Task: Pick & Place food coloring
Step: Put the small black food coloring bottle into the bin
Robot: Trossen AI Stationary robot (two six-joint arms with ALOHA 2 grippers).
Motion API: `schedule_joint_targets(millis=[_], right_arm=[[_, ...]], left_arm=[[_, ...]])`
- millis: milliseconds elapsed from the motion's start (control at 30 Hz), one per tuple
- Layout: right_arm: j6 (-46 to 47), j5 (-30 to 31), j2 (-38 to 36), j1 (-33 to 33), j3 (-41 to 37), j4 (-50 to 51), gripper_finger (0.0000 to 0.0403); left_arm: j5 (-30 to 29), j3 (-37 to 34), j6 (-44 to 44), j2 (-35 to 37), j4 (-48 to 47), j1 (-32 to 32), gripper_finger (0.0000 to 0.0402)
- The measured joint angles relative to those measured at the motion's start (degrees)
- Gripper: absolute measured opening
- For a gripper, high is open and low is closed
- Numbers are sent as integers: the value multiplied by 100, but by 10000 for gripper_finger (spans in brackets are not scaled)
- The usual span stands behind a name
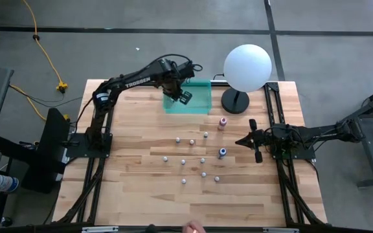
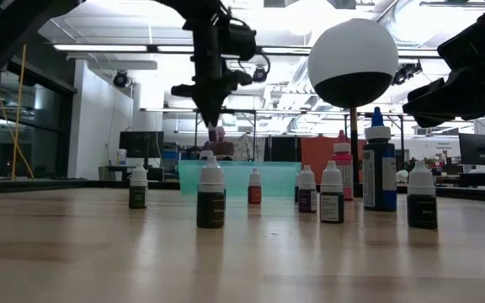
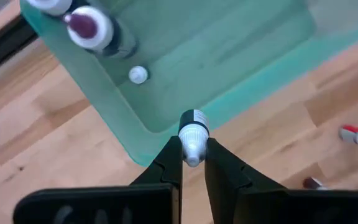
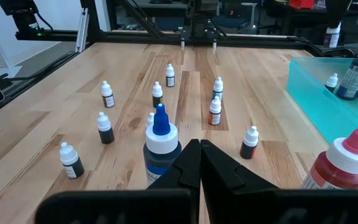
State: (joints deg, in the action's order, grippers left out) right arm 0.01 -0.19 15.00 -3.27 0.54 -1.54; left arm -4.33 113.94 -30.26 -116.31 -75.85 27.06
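**Left gripper holds one small bottle over the tray's near edge**

Left gripper [image 3: 193, 163]: jaws nearly closed, clamped on a small white-capped bottle [image 3: 193, 134] of food coloring. The cap sits pinched between the two fingertips [image 3: 173, 155], and the bottle body projects forward past them. In the left wrist view the bottle hangs over the rim of the teal tray [image 3: 229, 68], at the edge nearest the loose bottles. High view puts this gripper [image 1: 184, 96] above the tray [image 1: 199, 103] at the far side of the table [image 1: 141, 194], beside the white globe lamp [image 1: 247, 67].

Inside the tray: a larger bottle with a dark purple cap [image 3: 89, 26] and one small white-capped bottle [image 3: 138, 75].

Remaining food coloring: small bottles stand scattered mid-table [image 1: 192, 158], with a blue-capped bottle [image 1: 222, 153] and a pink-capped one [image 1: 223, 122] toward the right.

Right gripper [image 1: 254, 140]: jaws fully closed, holding nothing, parked just beside the blue-capped bottle [image 4: 160, 146].
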Motion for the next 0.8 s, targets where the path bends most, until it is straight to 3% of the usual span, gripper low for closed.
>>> schedule_joint_targets(millis=[367, 800], right_arm=[[0, 0, -2, 0, 0, 0, 0], [-1, -2, -2, 1, 0, -2, 0]], left_arm=[[-121, -1083, -795, -2, 953, 80, 28], [-420, -1768, -1229, -2, 1618, 230, 28]])
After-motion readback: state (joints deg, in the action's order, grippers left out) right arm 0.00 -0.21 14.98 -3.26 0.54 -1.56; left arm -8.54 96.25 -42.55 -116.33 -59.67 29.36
